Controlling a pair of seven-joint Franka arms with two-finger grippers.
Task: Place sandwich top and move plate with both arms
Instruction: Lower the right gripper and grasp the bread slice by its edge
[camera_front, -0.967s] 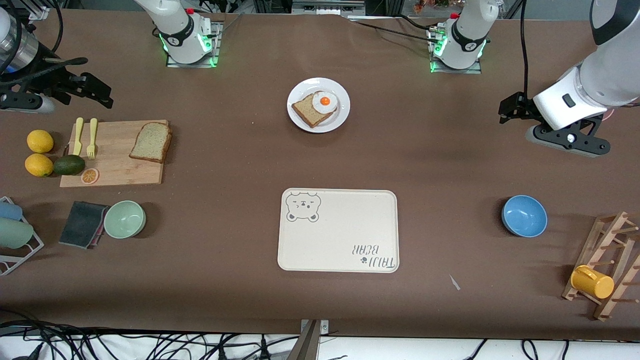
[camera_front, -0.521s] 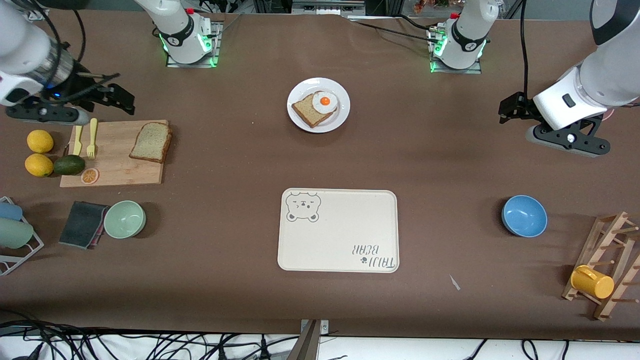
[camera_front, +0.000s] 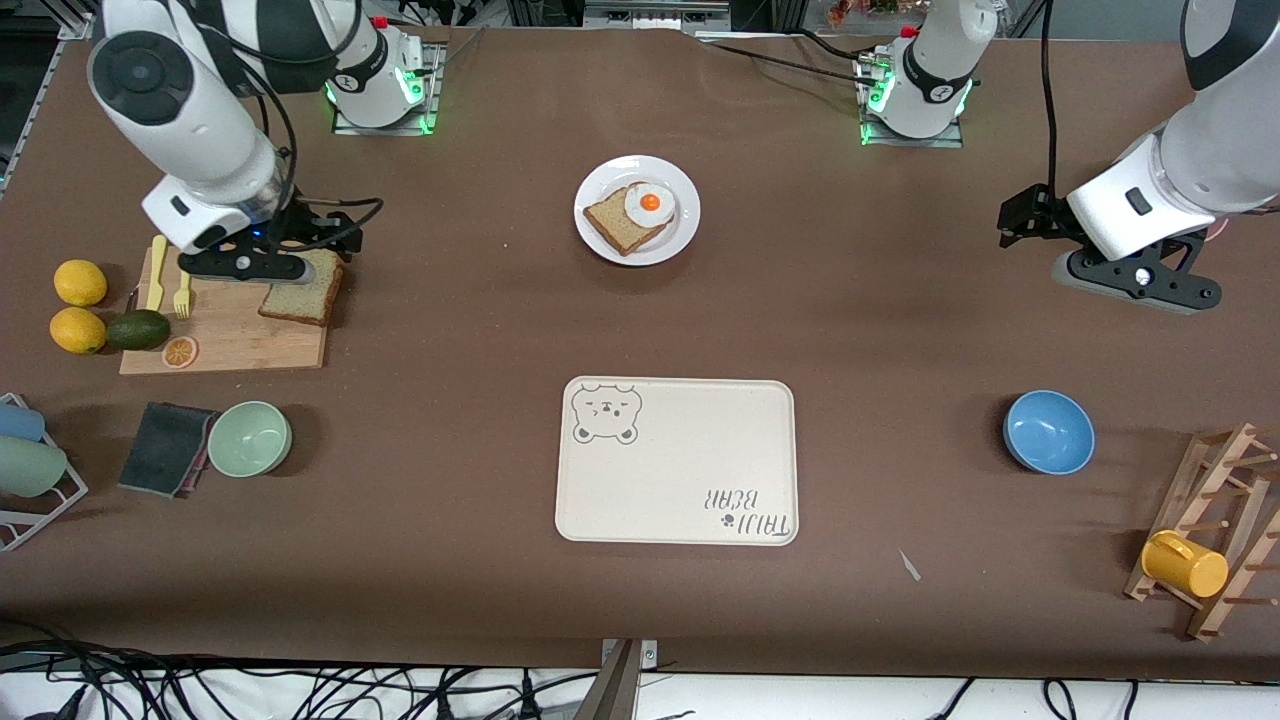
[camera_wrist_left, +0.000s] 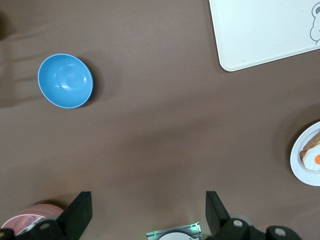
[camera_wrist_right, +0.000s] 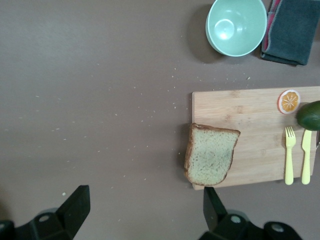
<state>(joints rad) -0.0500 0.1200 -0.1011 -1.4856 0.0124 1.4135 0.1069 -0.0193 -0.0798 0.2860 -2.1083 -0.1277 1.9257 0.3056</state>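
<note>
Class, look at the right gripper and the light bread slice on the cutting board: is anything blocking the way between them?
Nothing visible blocks it. The right gripper, fingers open, hangs over the sandwich top, which lies uncovered on the cutting board; the fork lies apart from it.

A board with fork, knife and avocado lies below the right fingers, a green bowl nearby, a blue bowl off the left fingers.

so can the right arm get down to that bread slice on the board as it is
Probably yes: the right gripper hangs open over the bread slice on the cutting board, and nothing lies on top of it.
</note>
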